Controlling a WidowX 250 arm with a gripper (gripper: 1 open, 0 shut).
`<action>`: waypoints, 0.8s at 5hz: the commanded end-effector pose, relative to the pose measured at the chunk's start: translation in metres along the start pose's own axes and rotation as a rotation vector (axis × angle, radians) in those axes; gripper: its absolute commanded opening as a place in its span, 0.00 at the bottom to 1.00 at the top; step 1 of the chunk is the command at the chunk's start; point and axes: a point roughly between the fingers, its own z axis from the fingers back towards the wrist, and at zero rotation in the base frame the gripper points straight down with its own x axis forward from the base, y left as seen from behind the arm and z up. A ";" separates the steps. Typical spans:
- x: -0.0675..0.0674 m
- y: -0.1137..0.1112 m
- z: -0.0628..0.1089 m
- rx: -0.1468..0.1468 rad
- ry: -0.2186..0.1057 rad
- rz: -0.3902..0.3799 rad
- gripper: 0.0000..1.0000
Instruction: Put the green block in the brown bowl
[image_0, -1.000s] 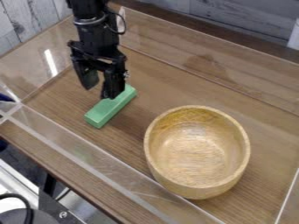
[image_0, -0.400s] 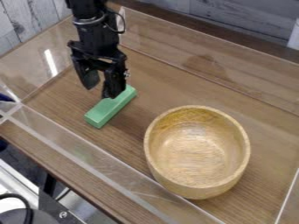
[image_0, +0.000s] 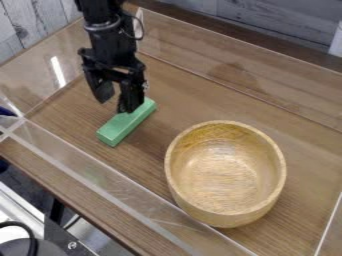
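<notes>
1. The gripper (image_0: 114, 92) has not shifted in the last second; its jaws stand wide apart, holding nothing.
2. The green block (image_0: 124, 123) lies on the table just below its fingertips, ungrasped.
3. The brown bowl (image_0: 226, 172) sits empty, well right of it.

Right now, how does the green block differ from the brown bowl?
The green block is a small, flat, straight-edged bar; the brown bowl is round, hollow and far wider. The block is plain bright green, while the bowl is light wood with visible grain. The open gripper stands over the block's far end; nothing is near the bowl, which is empty. Both rest on the wooden table.
</notes>
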 end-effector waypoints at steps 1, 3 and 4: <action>0.008 0.007 -0.002 0.037 -0.025 0.000 1.00; 0.011 0.006 -0.012 0.041 -0.009 0.002 1.00; 0.013 0.005 -0.014 0.040 -0.006 0.002 1.00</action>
